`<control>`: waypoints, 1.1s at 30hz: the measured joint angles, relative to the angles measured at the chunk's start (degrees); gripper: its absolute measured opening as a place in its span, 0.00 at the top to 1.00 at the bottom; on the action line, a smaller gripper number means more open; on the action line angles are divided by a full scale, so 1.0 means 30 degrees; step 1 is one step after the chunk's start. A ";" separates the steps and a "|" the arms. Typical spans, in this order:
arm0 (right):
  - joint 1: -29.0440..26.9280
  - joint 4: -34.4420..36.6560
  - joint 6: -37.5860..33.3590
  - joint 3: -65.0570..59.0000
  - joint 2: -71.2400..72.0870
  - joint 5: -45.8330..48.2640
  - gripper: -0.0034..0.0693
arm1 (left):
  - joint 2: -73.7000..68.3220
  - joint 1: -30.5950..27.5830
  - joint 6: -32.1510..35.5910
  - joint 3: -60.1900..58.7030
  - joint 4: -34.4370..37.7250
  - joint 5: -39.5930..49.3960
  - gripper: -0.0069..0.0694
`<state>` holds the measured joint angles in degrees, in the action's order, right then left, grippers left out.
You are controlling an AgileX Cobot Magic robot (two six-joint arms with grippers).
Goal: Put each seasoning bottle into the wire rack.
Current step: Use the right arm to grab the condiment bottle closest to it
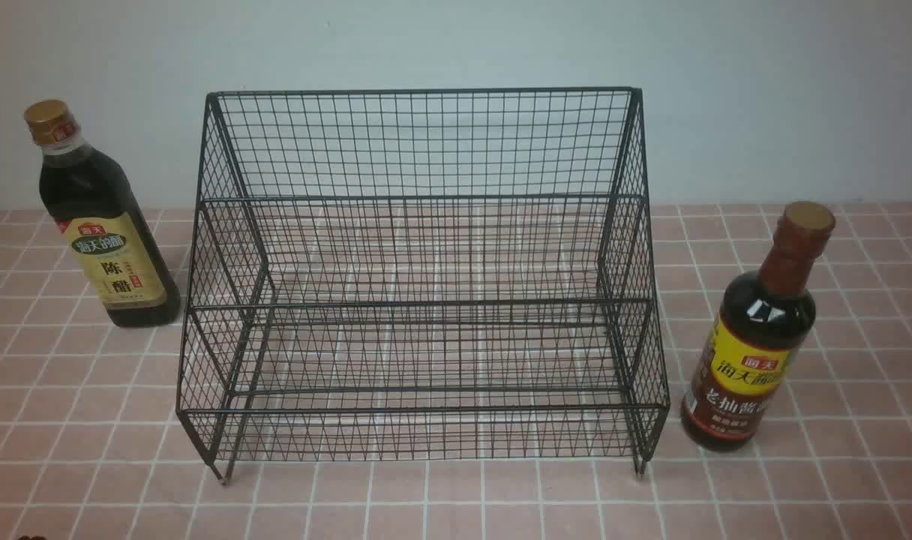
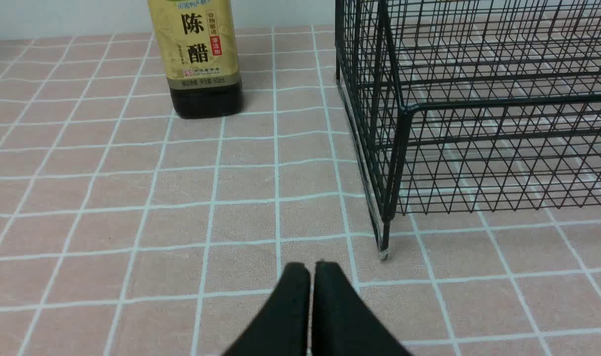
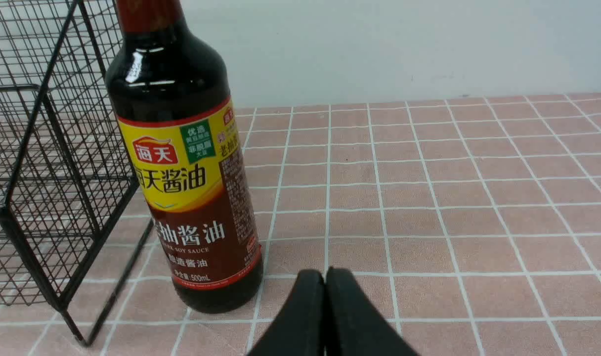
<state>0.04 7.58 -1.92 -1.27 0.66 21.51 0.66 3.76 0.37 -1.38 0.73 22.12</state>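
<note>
Front view: you look from above, in front of the rack [image 1: 426, 196], forward and down toward the wall [image 1: 763, 90]; the whole rack and both bottles fit. Left wrist view: low over the table [image 1: 838, 487], near the rack's left front corner, facing the left bottle [image 1: 103, 247] beyond. Right wrist view: low, very close to the right bottle [image 1: 756, 352] beside the rack's right side. Each wrist view shares its bottle and rack side with the front view.
</note>
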 joint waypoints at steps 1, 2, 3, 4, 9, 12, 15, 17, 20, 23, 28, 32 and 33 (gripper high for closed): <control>0.0000 0.0000 0.0000 0.0000 0.0000 0.0000 0.97 | 0.0000 0.0000 0.0000 0.0000 0.0000 0.0000 0.92; 0.0000 0.0000 0.0000 0.0000 0.0000 0.0000 0.97 | 0.0000 0.0000 0.0000 0.0000 0.0000 0.0000 0.92; 0.0000 0.0000 0.0000 0.0000 0.0000 0.0000 0.97 | 0.0000 0.0000 0.0000 0.0000 0.0000 0.0000 0.92; 0.0000 0.0000 0.0000 0.0000 0.0000 0.0000 0.97 | 0.0000 0.0000 0.0000 0.0000 0.0000 0.0000 0.92; 0.0000 0.0000 0.0000 0.0000 0.0000 0.0000 0.97 | 0.0000 0.0000 0.0000 0.0000 0.0000 0.0000 0.92; 0.0000 0.0000 0.0000 0.0000 0.0000 0.0000 0.97 | 0.0000 0.0000 0.0000 0.0000 0.0000 0.0000 0.92; 0.0000 0.0000 0.0000 0.0000 0.0000 0.0000 0.97 | 0.0000 0.0000 0.0000 0.0000 0.0000 0.0000 0.92; 0.0000 -0.0018 -0.0020 0.0000 0.0000 0.0000 0.97 | 0.0000 0.0000 0.0000 0.0000 0.0000 0.0000 0.92; 0.0000 -0.0065 -0.0039 0.0000 0.0000 0.0000 0.97 | 0.0000 0.0000 0.0000 0.0000 0.0000 0.0000 0.92; 0.0000 -0.0140 -0.0085 0.0000 0.0000 0.0000 0.97 | 0.0000 0.0000 0.0000 0.0000 0.0000 0.0000 0.92; 0.0000 -0.0328 -0.0085 0.0000 0.0000 0.0000 0.97 | 0.0000 0.0000 0.0000 0.0000 0.0000 0.0000 0.92; 0.0000 -0.0210 0.0015 -0.0019 0.0000 -0.0345 0.97 | 0.0000 0.0000 0.0000 0.0000 0.0000 0.0000 0.92; 0.0000 0.0883 0.0641 -0.0065 0.0000 -0.1039 0.97 | 0.0000 0.0000 0.0000 0.0000 0.0000 0.0000 0.92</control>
<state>0.04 10.23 0.00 -1.47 0.66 18.39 0.66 3.76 0.37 -1.38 0.73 22.12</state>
